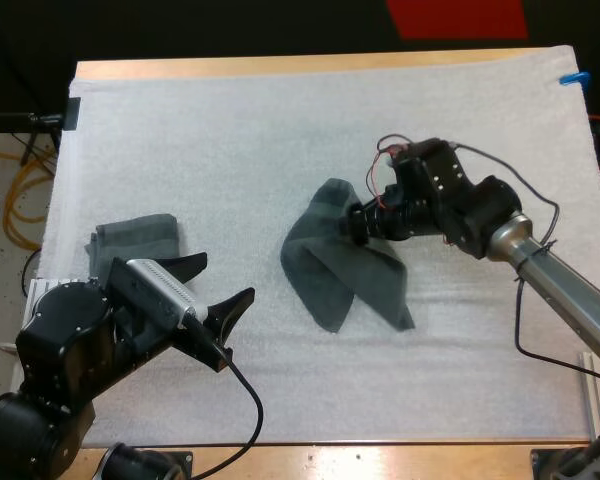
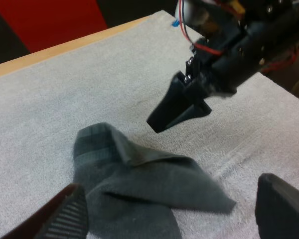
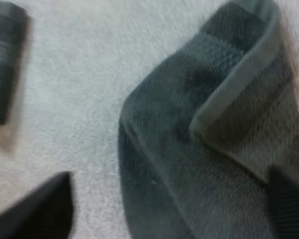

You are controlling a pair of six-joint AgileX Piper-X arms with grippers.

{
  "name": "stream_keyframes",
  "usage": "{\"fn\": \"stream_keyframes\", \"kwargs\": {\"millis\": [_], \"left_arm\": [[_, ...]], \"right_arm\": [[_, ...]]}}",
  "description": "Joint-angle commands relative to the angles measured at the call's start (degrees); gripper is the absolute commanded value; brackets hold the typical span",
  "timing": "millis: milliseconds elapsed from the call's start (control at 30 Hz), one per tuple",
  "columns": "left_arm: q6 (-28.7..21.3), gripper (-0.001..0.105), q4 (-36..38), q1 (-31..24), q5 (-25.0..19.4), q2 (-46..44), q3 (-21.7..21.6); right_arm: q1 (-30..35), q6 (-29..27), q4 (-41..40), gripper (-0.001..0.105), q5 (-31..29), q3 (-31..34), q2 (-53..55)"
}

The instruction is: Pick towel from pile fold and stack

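A crumpled dark grey-green towel (image 1: 340, 265) lies on the middle of the white mat, one corner folded over itself. My right gripper (image 1: 352, 225) hovers at its upper right edge, open, with the towel (image 3: 199, 124) spread under and between its fingers (image 3: 37, 209). At the near left my left gripper (image 1: 215, 282) is open and points toward the towel (image 2: 139, 184) from a distance. The left wrist view shows the right gripper (image 2: 177, 112) just beyond the towel's far edge. A folded towel (image 1: 135, 238) lies at the left, partly hidden behind my left arm.
The mat (image 1: 280, 130) covers most of the wooden table (image 1: 310, 65). The folded towel (image 3: 5, 59) is off to the left of the crumpled one in the right wrist view. Bare mat stretches behind and in front of the crumpled towel.
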State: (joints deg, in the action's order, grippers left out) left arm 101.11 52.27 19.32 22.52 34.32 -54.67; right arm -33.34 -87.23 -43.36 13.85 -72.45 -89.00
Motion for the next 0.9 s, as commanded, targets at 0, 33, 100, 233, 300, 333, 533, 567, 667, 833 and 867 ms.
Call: {"fn": "stream_keyframes", "kwargs": {"millis": [0,33,100,233,300,333,533,567,667,833,867], "left_arm": [[-0.24,0.068,-0.25,0.01,0.43,-0.29,-0.34],[-0.24,0.068,-0.25,0.01,0.43,-0.29,-0.34],[-0.24,0.068,-0.25,0.01,0.43,-0.29,-0.34],[-0.24,0.068,-0.25,0.01,0.43,-0.29,-0.34],[-0.24,0.068,-0.25,0.01,0.43,-0.29,-0.34],[-0.24,0.068,-0.25,0.01,0.43,-0.29,-0.34],[-0.70,0.068,-0.25,0.01,0.43,-0.29,1.08],[-0.70,0.068,-0.25,0.01,0.43,-0.29,1.55],[-0.70,0.068,-0.11,0.01,1.38,-0.29,2.53],[-0.70,0.068,-0.11,0.01,2.99,-0.29,3.45],[-0.70,0.068,-0.11,0.01,3.01,-0.29,3.43]], "right_arm": [[-0.19,-0.17,-1.26,0.091,0.96,-1.32,0.92],[-0.19,-0.69,-2.74,0.090,0.96,-1.74,1.46],[-0.19,-1.75,-5.85,0.087,0.26,-1.96,2.46],[-0.19,-4.74,-15.39,0.081,-2.07,-1.94,6.27],[-0.19,-5.61,-20.12,0.080,-3.39,-1.94,7.93],[-0.19,-6.05,-22.54,0.079,-4.13,-1.94,9.19],[-0.19,-6.76,-28.84,0.079,-7.66,0.93,16.03],[-0.19,-6.56,-28.84,0.079,-7.66,2.37,17.23],[-0.19,-5.92,-28.60,0.079,-7.66,7.62,19.97],[-0.19,-5.50,-25.36,0.079,-6.18,15.73,21.37],[-0.19,-5.49,-23.78,0.079,-5.49,17.37,21.37]]}}
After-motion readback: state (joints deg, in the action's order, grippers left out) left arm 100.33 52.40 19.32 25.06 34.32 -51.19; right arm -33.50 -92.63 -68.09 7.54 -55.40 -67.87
